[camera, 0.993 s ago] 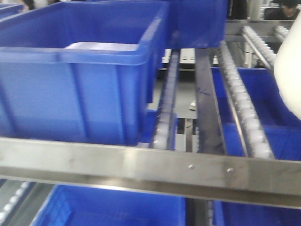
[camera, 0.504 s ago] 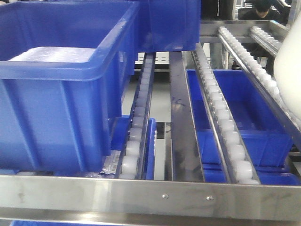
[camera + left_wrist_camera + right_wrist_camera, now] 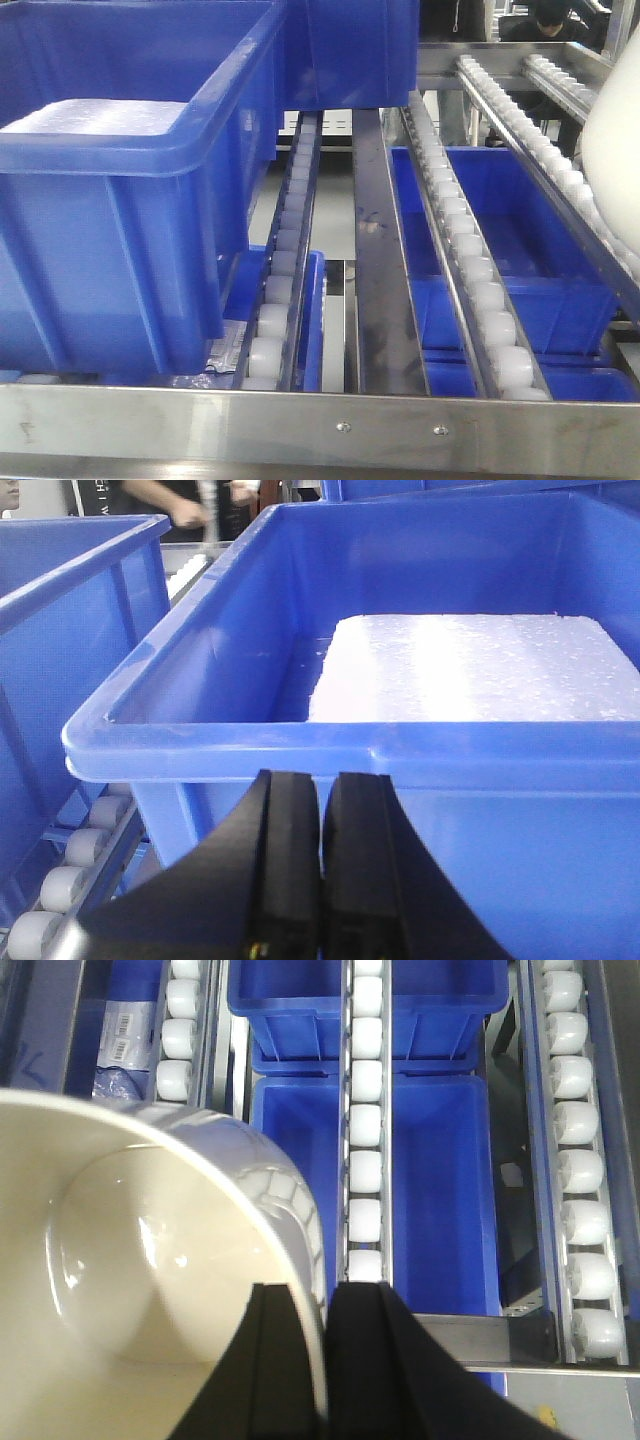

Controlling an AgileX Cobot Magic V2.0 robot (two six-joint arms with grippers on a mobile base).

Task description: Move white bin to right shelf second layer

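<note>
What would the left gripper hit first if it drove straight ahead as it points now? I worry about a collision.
Probably the front wall of the blue crate directly ahead of the shut left gripper; the gap between them is unclear.

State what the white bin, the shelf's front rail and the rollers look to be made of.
White bin: glossy cream plastic, judging by sharp highlights inside; the right claw grips its wall.
Front rail: brushed steel, probably stainless; grey sheen, screw heads.
Rollers: apparently translucent white plastic, smooth and slightly shiny.
</note>
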